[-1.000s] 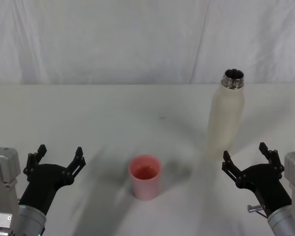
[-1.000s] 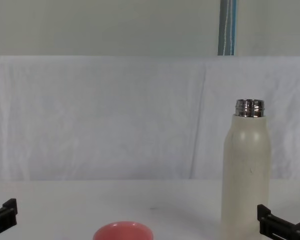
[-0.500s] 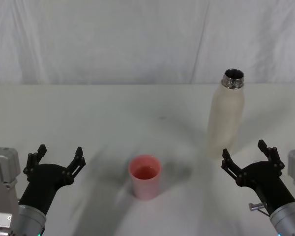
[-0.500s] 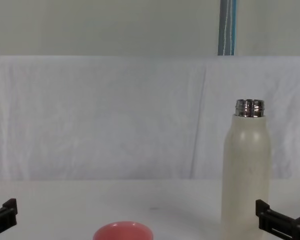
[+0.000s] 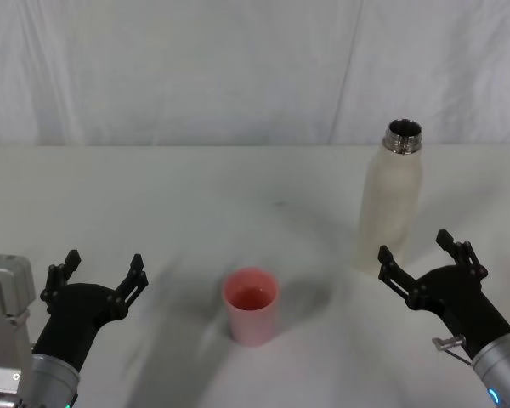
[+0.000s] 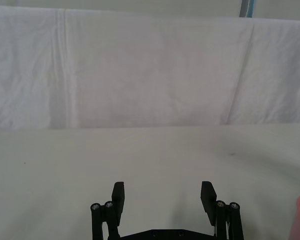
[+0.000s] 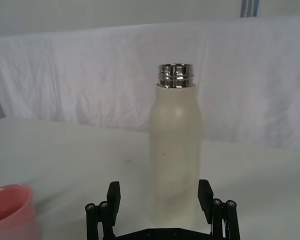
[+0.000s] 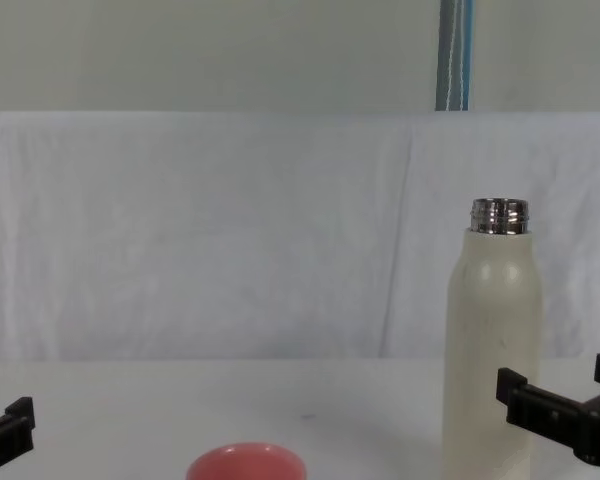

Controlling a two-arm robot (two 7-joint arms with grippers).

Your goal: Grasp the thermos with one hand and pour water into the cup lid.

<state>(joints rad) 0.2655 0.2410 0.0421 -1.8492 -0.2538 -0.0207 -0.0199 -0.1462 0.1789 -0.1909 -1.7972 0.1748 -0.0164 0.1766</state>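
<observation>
Right pincer (image 5: 415, 249) nearer thermos (image 5: 390, 201)

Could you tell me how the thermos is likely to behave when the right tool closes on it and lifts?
The thermos is tall and narrow, so a push up high would probably tip it. Its smooth matte wall looks rigid and may slip. With the neck uncapped, tilting could spill. The right tool is open, just short of it.

Bare tabletop (image 5: 195, 195) is lying open between the spread right gripper (image 5: 413, 252) and the upright thermos (image 5: 391, 204); the cup lid (image 5: 252, 304) is standing well aside.
</observation>
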